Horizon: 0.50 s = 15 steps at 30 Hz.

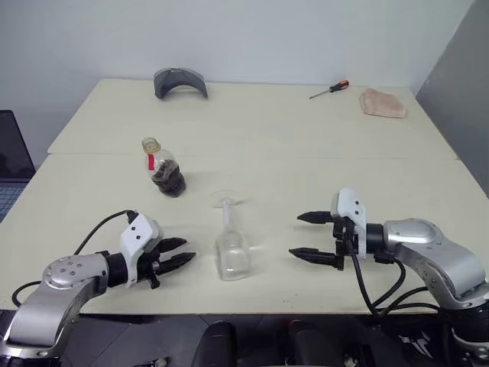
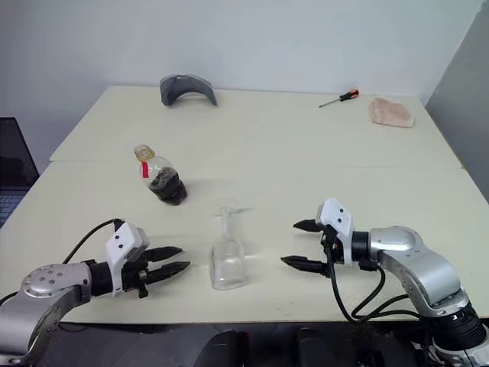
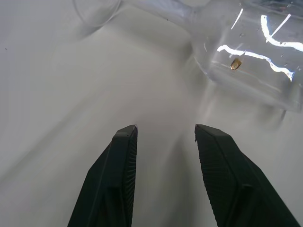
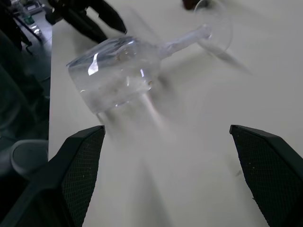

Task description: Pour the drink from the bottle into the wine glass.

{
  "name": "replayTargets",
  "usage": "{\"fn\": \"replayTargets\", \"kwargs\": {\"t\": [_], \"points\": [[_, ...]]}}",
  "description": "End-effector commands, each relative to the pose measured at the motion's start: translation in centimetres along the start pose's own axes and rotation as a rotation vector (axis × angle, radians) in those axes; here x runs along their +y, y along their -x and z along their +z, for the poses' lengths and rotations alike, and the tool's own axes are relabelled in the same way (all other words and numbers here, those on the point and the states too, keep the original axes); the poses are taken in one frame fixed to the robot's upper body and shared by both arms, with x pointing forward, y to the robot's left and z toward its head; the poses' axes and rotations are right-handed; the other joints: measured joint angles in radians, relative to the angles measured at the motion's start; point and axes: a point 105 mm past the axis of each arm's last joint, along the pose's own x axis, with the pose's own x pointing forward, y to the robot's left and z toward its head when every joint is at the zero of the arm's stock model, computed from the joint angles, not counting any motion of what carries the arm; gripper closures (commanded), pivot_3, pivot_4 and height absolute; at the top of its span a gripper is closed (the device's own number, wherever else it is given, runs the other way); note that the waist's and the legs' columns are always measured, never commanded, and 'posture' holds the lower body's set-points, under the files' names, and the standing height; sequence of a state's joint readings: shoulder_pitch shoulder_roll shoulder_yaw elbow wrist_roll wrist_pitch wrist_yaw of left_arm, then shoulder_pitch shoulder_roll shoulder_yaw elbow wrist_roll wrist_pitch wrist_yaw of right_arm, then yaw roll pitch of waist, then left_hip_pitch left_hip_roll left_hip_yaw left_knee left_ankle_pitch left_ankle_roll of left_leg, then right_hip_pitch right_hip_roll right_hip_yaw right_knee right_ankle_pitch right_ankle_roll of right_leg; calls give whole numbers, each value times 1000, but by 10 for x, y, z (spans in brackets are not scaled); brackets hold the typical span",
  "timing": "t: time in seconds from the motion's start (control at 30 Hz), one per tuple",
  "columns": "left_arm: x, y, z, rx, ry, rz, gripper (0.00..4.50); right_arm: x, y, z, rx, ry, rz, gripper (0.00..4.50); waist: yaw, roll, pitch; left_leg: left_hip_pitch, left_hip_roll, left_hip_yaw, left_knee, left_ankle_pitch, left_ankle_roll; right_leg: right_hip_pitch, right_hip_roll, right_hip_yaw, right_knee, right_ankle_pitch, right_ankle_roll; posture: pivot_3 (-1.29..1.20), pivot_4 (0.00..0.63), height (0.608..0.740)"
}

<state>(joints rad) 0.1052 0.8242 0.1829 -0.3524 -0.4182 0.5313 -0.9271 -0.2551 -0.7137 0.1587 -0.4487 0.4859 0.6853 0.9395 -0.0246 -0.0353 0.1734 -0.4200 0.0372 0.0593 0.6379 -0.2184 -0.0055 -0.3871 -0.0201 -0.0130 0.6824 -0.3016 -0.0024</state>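
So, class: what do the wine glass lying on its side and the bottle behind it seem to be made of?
Wine glass: clear and colourless with sharp bright glints, probably glass, though clear plastic can't be excluded. Bottle: transparent with a squat, bulbous moulded body, so likely plastic; dark drink shows through.

Pale cream table (image 1: 306, 153) all round. Beside the left gripper (image 1: 177, 254), black-fingered with a white and silver wrist, lies the clear, colourless wine glass (image 1: 231, 252). Beyond that claw stands the clear bottle (image 1: 163, 170), red strip at the neck, dark brown drink (image 1: 168, 182) in its base. The right gripper (image 1: 312, 236) shows black fingers too, silver arm. Far past both: grey curved object (image 1: 180, 81), red-handled screwdriver (image 1: 330, 89), pinkish cloth (image 1: 383, 103).
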Motion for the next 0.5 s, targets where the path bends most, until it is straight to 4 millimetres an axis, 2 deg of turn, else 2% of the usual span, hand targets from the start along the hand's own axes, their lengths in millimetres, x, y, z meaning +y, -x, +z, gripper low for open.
{"fn": "replayTargets", "kwargs": {"t": [0.03,0.23,0.5], "points": [[-3,-3,6,-27,-24,-9,2479,2,2,4,14,77,9,0,0,0,0,0,0,0,0,0,0,0,0,0,0,0,0,0,150,740],[7,-2,8,-59,-22,50,2479,3,3,7,-5,88,27,0,0,0,0,0,0,0,1,0,0,0,0,0,0,0,0,0,150,740],[14,2,9,-86,-1,107,2479,21,11,9,38,144,145,0,0,0,0,0,0,0,2,0,0,1,0,0,0,0,1,0,150,740]]}}
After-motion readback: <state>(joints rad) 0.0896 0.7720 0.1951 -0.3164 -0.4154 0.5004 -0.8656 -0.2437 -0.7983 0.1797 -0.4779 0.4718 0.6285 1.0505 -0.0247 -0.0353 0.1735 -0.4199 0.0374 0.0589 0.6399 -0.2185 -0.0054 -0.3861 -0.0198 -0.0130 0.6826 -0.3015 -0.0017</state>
